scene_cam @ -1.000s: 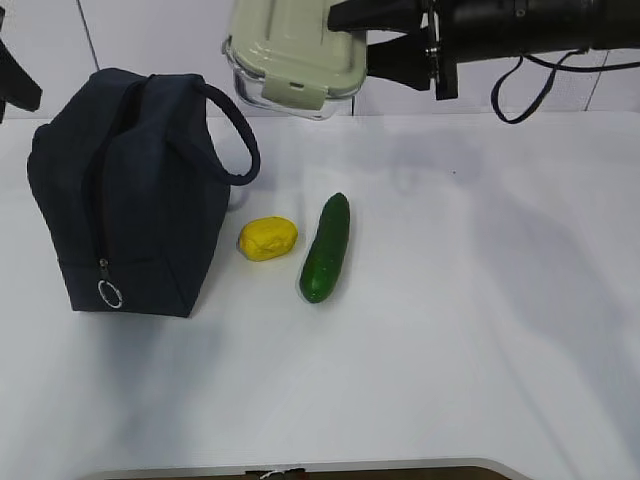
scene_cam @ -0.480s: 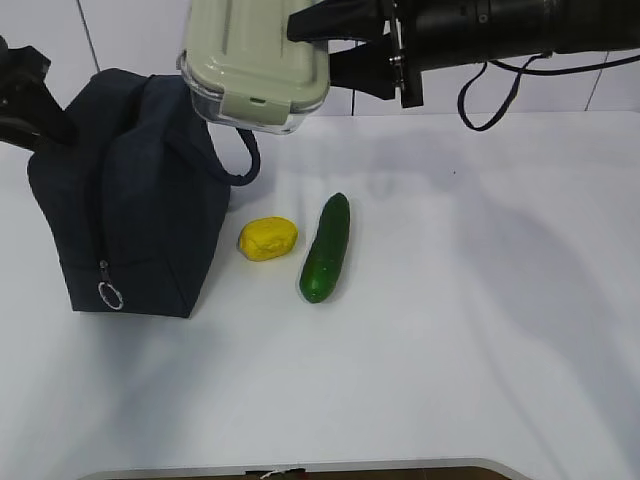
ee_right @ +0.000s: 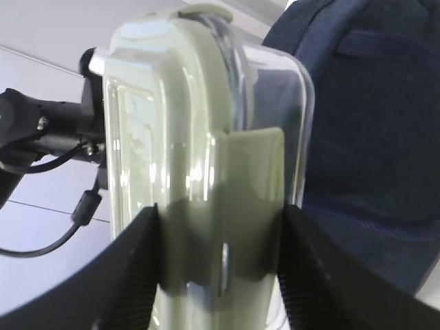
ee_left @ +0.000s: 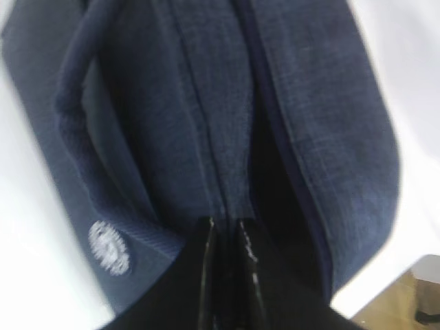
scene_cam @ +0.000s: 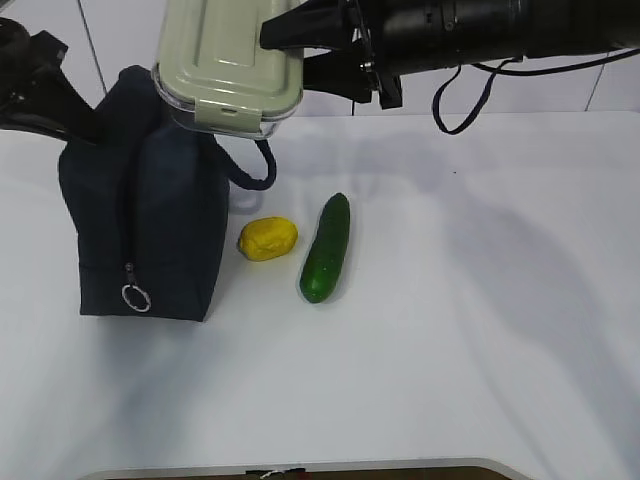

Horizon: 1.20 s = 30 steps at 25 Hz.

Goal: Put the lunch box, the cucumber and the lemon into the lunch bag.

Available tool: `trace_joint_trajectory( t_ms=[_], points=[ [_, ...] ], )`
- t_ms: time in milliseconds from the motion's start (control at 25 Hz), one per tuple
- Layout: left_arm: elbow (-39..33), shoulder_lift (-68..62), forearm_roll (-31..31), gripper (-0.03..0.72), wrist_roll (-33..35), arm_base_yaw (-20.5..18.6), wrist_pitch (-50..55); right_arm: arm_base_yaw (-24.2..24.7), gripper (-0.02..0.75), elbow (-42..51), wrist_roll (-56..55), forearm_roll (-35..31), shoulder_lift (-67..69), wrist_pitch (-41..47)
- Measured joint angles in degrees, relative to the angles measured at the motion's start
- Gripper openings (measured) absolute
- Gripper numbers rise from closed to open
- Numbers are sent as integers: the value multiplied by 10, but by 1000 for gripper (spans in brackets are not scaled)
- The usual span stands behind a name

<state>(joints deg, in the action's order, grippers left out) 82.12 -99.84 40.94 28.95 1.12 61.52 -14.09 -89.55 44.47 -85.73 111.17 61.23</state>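
Observation:
My right gripper (scene_cam: pixel 292 45) is shut on the lunch box (scene_cam: pixel 225 62), which has clear glass and a pale green lid. It holds the box in the air, tilted, over the top of the navy lunch bag (scene_cam: pixel 150 225). In the right wrist view the fingers (ee_right: pixel 127 268) clamp the box (ee_right: pixel 179 103) at its lid latch, with the bag (ee_right: pixel 371 130) beyond. My left gripper (scene_cam: pixel 82 125) is at the bag's top left. In the left wrist view it (ee_left: pixel 225 230) is shut on the fabric edge of the bag (ee_left: pixel 330 124) beside the dark opening. The lemon (scene_cam: pixel 267 239) and cucumber (scene_cam: pixel 326 247) lie on the table right of the bag.
The white table (scene_cam: pixel 480 320) has a tiled wall behind it. The bag's loop handle (scene_cam: pixel 258 168) hangs towards the lemon. The silver ring pull (scene_cam: pixel 136 298) hangs at the bag's front end. A round white logo (ee_left: pixel 108 247) shows on the bag's side.
My right gripper has carried the lunch box left, from beside the bag to over it. My left gripper has come in onto the bag's top, and the bag has shifted right.

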Motion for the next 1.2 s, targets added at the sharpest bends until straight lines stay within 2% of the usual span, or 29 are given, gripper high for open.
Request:
trace_joint_trajectory(
  t_ms=[320,760,1200],
  points=[
    [0,20,83,11,63,18,1,-1,386,0,29,-8,39,-51],
    [0,37,172,11,94,25,17,-5,386,-1,31,-29,100,-56],
    [0,21,197,11,111,46,-8,-41,386,-12,39,-38,107,-51]
  ],
)
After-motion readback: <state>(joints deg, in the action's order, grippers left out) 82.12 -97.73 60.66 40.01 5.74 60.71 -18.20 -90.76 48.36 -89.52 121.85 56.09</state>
